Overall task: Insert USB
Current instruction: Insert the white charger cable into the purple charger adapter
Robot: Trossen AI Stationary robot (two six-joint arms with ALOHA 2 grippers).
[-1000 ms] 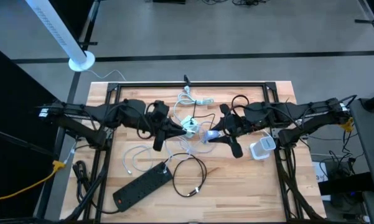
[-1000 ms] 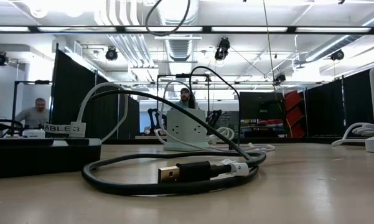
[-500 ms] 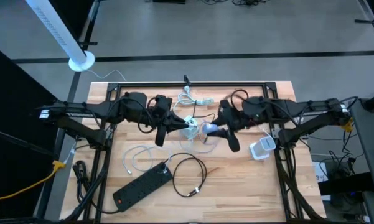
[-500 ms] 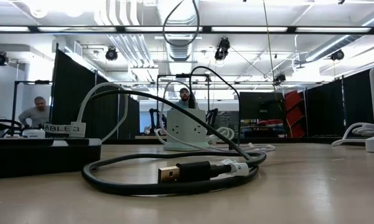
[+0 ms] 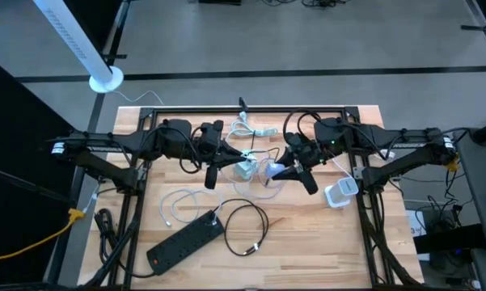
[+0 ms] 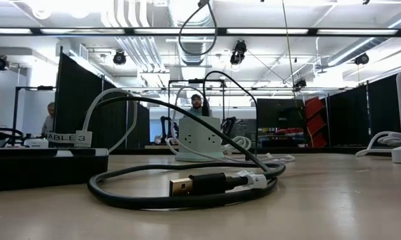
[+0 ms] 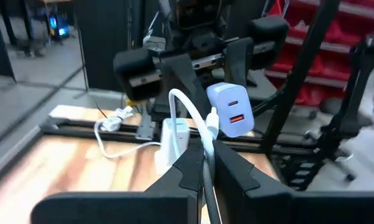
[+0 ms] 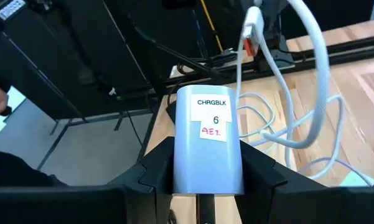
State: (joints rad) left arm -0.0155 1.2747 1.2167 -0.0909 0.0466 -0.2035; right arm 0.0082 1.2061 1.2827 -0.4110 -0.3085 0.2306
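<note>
My left gripper (image 5: pixel 231 157) is shut on a white USB cable (image 7: pixel 206 134), well above the table's middle. The cable's plug (image 7: pixel 213 117) sticks out past the fingertips. Opposite it my right gripper (image 5: pixel 281 169) is shut on a pale blue charger block (image 8: pixel 208 140) labelled CHRGBLK 6. In the left wrist view the block's face (image 7: pixel 231 109), with an orange port, shows just beyond the plug. In the right wrist view the plug (image 8: pixel 252 18) stands a little way off from the block. Neither gripper shows in the low view. My left gripper pinches the white cable (image 7: pixel 205 163) between its two fingers, a short way behind the plug. The fingers lie nearly level, pointing toward the table's right and along the cable. The plug end is clear of the table; the cable arcs up and trails away. My right gripper pinches the charger block by its two opposite side walls (image 8: pixel 187 171), one finger on each. The fingers point toward the table's left, slanting slightly down. The block is lifted clear of the table, its labelled side up and its port face toward the left gripper.
A white charger (image 5: pixel 244 169) stands on the table below the grippers. A black power strip (image 5: pixel 184 238), a coiled black USB cable (image 5: pixel 247 227) and a white cord (image 5: pixel 174 207) lie nearer the front. A small white box (image 5: pixel 340 193) sits at the right.
Both arms have swung toward the table's far edge and both wrists have rolled. The cable's plug and the charger block have turned with them and stay lifted. Neither gripper has opened or let go.
</note>
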